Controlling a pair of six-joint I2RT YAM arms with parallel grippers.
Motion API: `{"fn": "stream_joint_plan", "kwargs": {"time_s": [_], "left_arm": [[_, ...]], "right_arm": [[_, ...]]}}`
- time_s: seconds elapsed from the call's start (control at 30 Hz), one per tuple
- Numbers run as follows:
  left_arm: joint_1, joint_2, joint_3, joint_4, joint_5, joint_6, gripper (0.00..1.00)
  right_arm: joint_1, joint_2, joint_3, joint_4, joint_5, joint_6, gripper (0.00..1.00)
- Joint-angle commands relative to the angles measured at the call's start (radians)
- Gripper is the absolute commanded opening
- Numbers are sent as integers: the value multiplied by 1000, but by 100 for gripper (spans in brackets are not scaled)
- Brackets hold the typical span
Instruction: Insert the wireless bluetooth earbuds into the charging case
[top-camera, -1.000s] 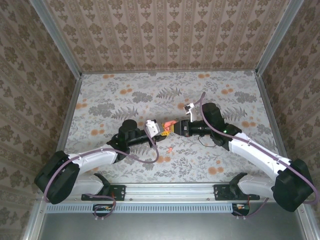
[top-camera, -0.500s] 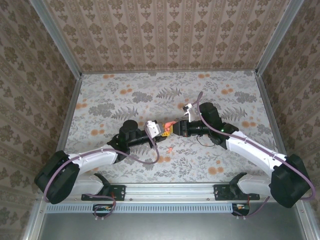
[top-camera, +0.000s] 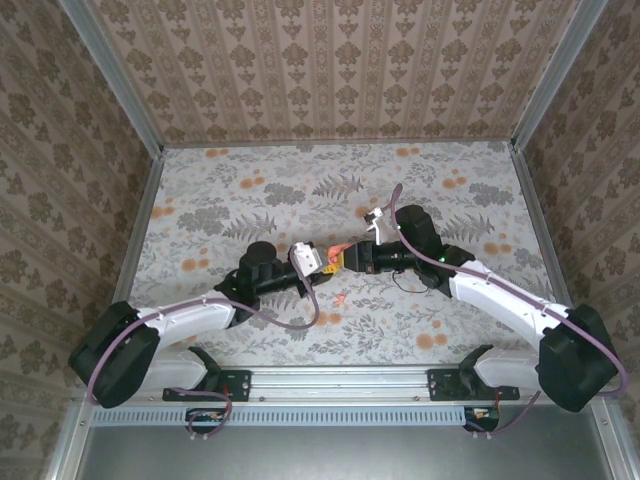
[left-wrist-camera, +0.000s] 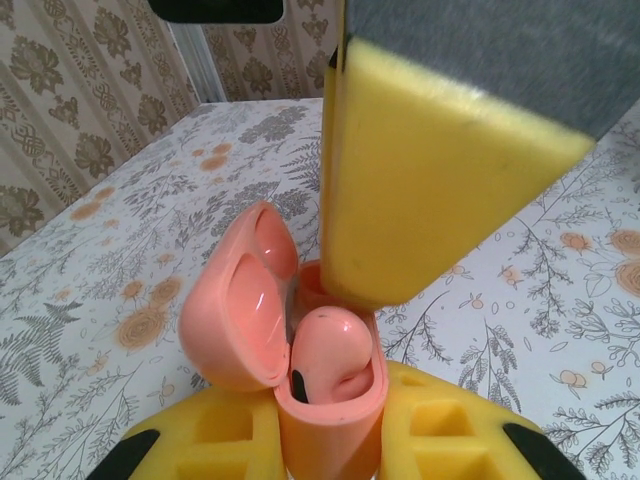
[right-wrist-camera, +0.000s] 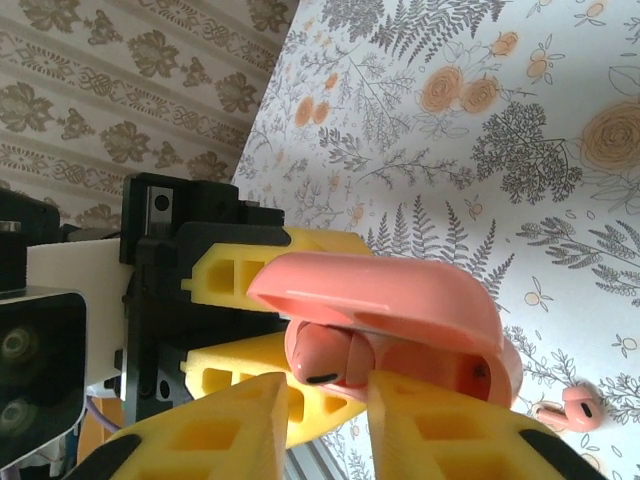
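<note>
Seen from above, the 2 arms meet over the middle of the table (top-camera: 230, 200). The left gripper (top-camera: 323, 263) and right gripper (top-camera: 350, 258) sit nose to nose at the charging case (top-camera: 337, 250), which is little more than a pink speck here. The loose earbud (top-camera: 340, 297) lies on the table just beside them, toward the arm bases.

The left wrist camera shows the detail. The left gripper is clamped on the case's lower half and holds it clear of the surface. The lid (left-wrist-camera: 240, 300) stands open to the left, and the seated earbud (left-wrist-camera: 335, 355) rests in its well. 1 yellow finger (left-wrist-camera: 420, 180) of the right gripper hangs directly above the case.

The right wrist camera shows its own 2 fingers slightly parted with nothing between them, their tips just short of the seated earbud.

Count: 2 arms, 2 grippers, 1 case and 2 salmon-pink earbuds, 1 in the case and 1 on the table.

The tabletop carries a pale floral print of grey leaves and orange blooms. 3 walls (top-camera: 330, 60) in beige patterned paper enclose it, with metal rails (top-camera: 115, 80) at the corners.
</note>
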Motion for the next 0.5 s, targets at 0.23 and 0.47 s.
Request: {"fn": "stream_joint_plan", "kwargs": {"time_s": [0.23,0.47], "left_arm": [[9,22,-102,174,-105,-119,18],[8,53,-167,248,-257,-265,17]], "right_arm": [[-3,-68,124,-301,58,-100,34],[-1,38,267,-654,164,-136,34]]}}
